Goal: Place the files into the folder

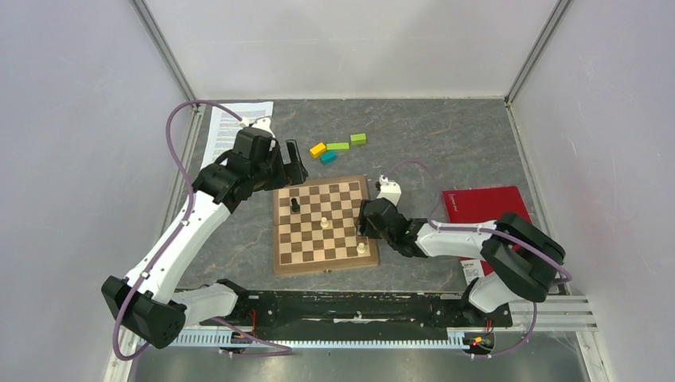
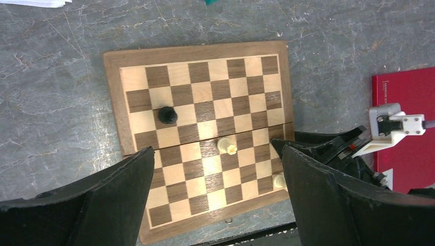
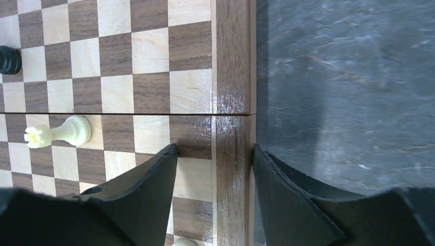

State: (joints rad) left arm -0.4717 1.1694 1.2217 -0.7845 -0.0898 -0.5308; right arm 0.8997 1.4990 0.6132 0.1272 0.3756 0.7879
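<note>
My right gripper sits nearest the arm bases, low over the right-hand rim of the chessboard. One jaw is over the playing squares and the other is off the outer edge, with the rim between them. The jaws are partly drawn in, but I cannot tell whether they have bitten on the wood.

Three pieces stand loose on the board: a pale one just beside that gripper, a second pale one near the centre, and a black one toward the left side. If the board is tugged or tilted by this rim, I judge they could topple and roll, and the seam across the middle may let it fold.

To the right, the red folder lies flat and looks closed, with my right forearm crossing over part of it. A careless sweep of that arm could push it out of place.

Farther back, the left gripper hangs fully released over the board's far-left corner, holding nothing. A few coloured blocks lie beyond the board.

The files rest in the far-left corner of the table, well apart from the folder, with the board between the two. A board shoved leftward could crumple those sheets.
</note>
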